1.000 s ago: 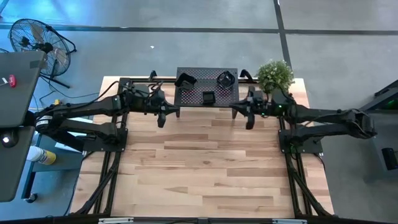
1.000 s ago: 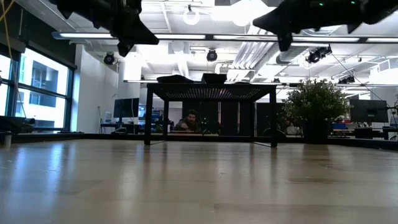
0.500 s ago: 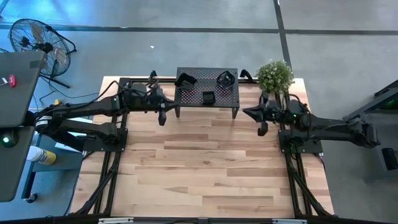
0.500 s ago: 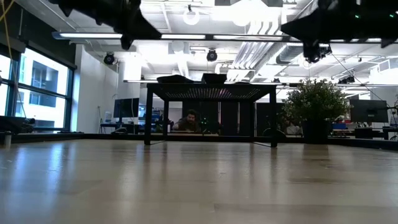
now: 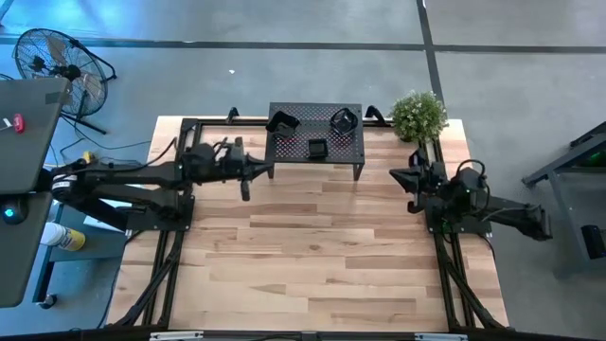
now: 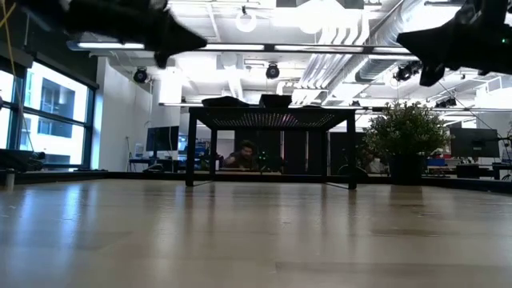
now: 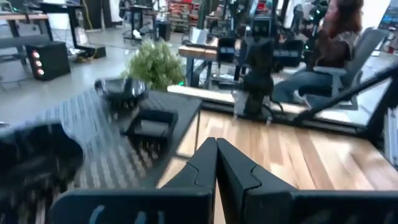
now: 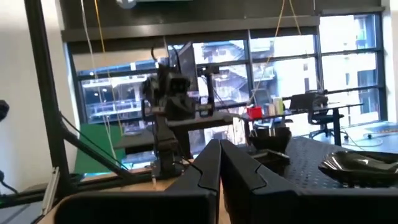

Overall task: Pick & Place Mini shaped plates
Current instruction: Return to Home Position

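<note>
High view: glossy black mini shaped plates (image 5: 317, 148) atop black perforated metal rack (image 5: 294, 140), 12 o'clock on pale wooden worktop (image 5: 312, 256); left tool (image 5: 244, 182) at 10 o'clock, right tool (image 5: 409, 187) at 2 o'clock, both off the rack.
Low view: plates on rack top.
Wrist views: both tools pinched together, empty.
Judged step: homing. Next: folding arms back, clear of rack.

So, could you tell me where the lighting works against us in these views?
Low view: ceiling lights glare, so the left arm, right arm and rack read as silhouettes. Right wrist view: bright windows backlight the plates. High view: evenly lit.
</note>
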Controlling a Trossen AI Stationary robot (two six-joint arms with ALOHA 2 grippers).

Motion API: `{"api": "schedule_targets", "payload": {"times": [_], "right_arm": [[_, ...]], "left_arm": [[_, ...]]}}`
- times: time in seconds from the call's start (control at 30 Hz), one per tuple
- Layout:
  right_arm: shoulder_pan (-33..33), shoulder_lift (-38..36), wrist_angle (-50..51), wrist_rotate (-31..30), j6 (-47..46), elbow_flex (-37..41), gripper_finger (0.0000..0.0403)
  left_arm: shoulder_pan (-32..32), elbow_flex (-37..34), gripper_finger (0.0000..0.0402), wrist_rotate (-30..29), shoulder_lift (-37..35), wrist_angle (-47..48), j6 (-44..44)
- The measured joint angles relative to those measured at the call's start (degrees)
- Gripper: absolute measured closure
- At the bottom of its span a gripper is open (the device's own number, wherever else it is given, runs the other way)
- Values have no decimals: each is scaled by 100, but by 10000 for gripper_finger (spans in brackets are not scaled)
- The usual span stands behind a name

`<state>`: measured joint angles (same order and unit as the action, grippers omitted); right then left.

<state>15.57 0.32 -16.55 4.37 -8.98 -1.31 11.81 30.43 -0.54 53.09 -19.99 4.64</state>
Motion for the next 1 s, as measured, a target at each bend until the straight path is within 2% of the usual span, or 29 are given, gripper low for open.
{"api": "schedule_targets", "payload": {"times": [0.2, 0.4, 0.57, 0.7, 0.83, 1.0], "right_arm": [[0, 22, 227, 40, -95, 56, 400], [0, -27, 232, 14, 25, 56, 400], [0, -24, 259, -149, 164, 56, 400], [2, -27, 536, -436, 207, 56, 399], [7, -24, 712, -686, 339, 56, 391], [11, -9, 919, -1685, 461, 75, 390]], "left_arm": [[18, -798, 400, -22, -968, 94, 14], [18, -1298, 400, -349, -2589, 1194, -19], [16, -1502, 400, -900, -4055, 2405, -47], [18, -1719, 400, -968, -5226, 3348, -45], [18, -1859, 400, -876, -5227, 3597, -66], [18, -2606, 400, -656, -5283, 2649, -1]]}}
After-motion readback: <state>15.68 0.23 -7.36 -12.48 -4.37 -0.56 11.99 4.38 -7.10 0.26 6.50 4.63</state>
